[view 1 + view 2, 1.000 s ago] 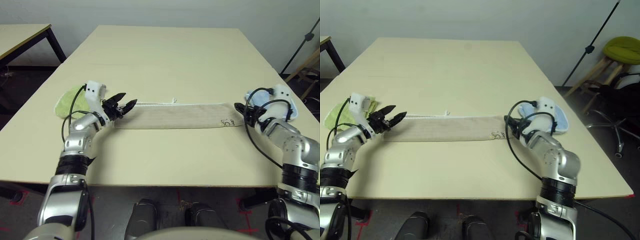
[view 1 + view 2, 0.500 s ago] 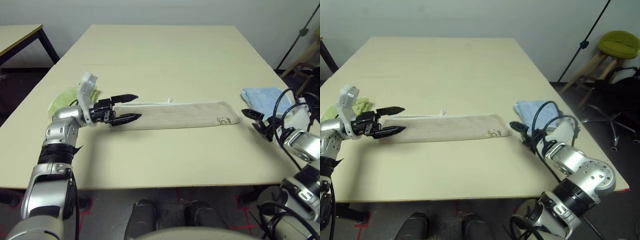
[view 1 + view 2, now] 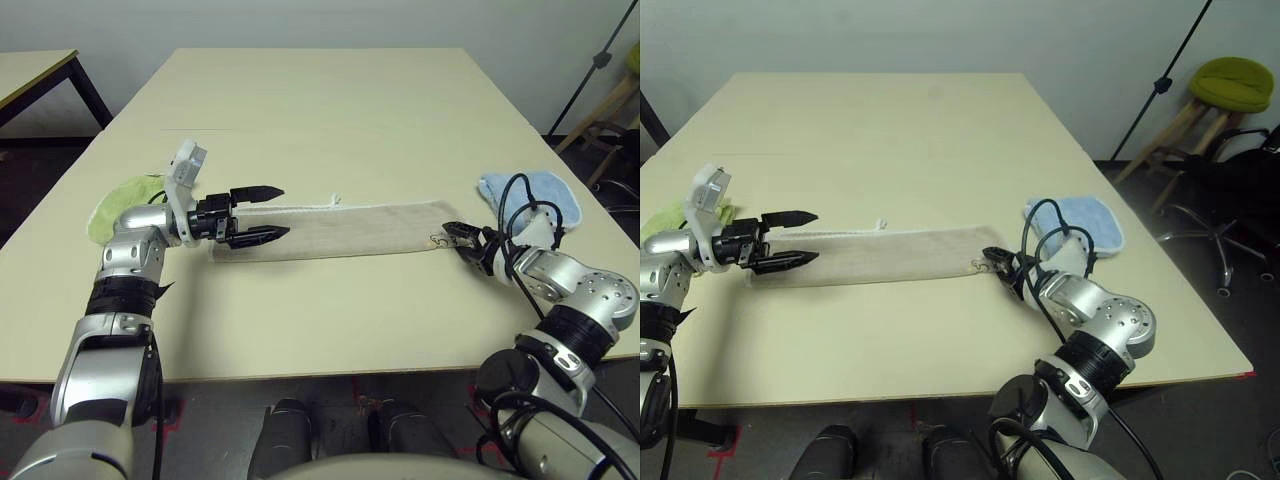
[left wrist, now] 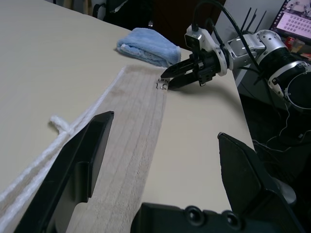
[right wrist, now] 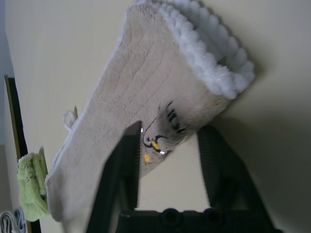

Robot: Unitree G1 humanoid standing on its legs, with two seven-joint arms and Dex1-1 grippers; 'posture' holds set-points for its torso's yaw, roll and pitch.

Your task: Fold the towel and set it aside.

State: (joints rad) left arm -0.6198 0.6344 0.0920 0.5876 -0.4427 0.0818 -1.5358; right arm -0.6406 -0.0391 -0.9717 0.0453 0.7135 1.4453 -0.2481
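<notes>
right gripper (image 3: 458, 234), jaws half closed astride the towel (image 3: 340, 228) corner at frame right, may pinch one layer only; left gripper (image 3: 262, 212) gapes wide, empty.

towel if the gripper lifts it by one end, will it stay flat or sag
Probably sag: the towel is soft terry lying limp in a long folded strip, so the free length would likely droop and the layers could fall open. It looks light, and a push would likely bunch it on the table rather than slide it whole.
</notes>
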